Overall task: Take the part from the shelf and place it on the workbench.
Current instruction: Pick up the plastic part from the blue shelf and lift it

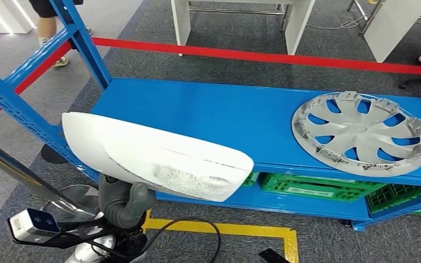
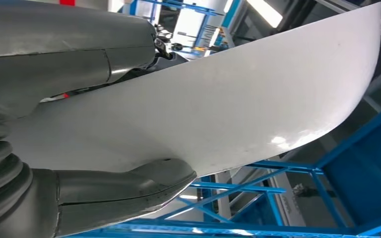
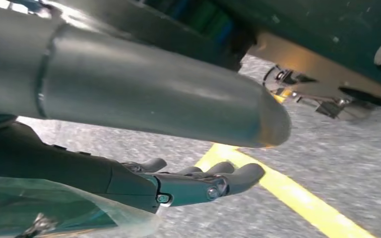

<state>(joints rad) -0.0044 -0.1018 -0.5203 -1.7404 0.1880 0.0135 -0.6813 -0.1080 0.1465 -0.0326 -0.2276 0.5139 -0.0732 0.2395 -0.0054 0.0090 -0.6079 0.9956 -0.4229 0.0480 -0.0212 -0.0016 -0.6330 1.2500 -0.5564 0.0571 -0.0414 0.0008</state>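
Already clear of the blue shelf's (image 1: pixel 208 109) front edge, the white curved panel (image 1: pixel 159 159), clamped near one end by the left hand (image 1: pixel 121 201), could tip or slip free.

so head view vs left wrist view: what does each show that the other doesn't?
Head view alone: the silver wheel cover lying flat on the blue shelf, green crates below it, red barrier tape and yellow floor line. Left wrist view alone: the left hand close up, thumb and fingers clamping the edge of the white panel. Both: that white panel, held by the left hand, and blue shelf framing.
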